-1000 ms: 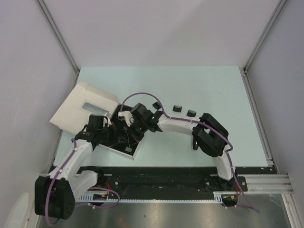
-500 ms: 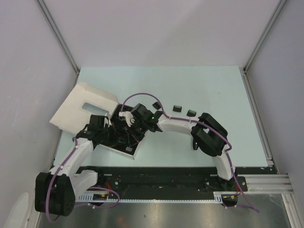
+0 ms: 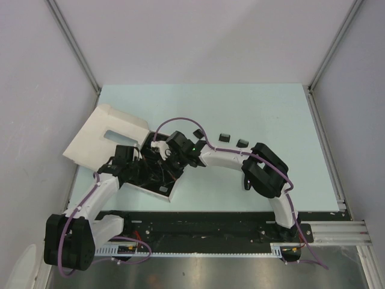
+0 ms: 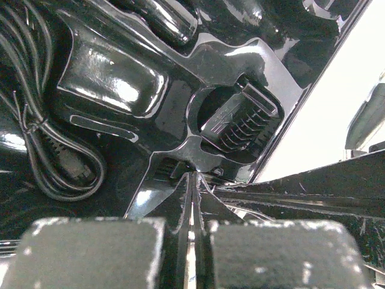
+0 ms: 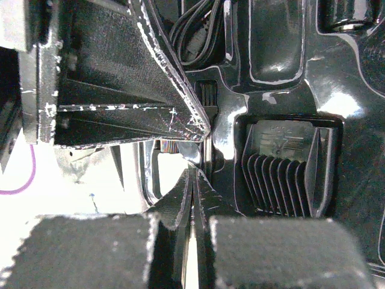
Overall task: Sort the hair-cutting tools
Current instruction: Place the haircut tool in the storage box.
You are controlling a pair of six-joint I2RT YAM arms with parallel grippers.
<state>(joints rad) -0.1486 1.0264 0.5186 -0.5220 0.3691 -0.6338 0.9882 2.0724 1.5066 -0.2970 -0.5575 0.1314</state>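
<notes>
Both my hands are clenched shut over the black tray (image 4: 174, 108), which lies toward the desk's near left corner, with the white lid (image 3: 102, 135) beside it at the left edge. My left gripper (image 4: 192, 180) and right gripper (image 5: 194, 176) hang close together, with nothing visible between either pair of fingers. One comb guard (image 5: 287, 171) sits in its tray compartment just beside my tips, and the coiled cable (image 4: 45, 150) lies in another. Three more comb guards (image 3: 224, 137) lie in a row on the desk, right of the tray.
</notes>
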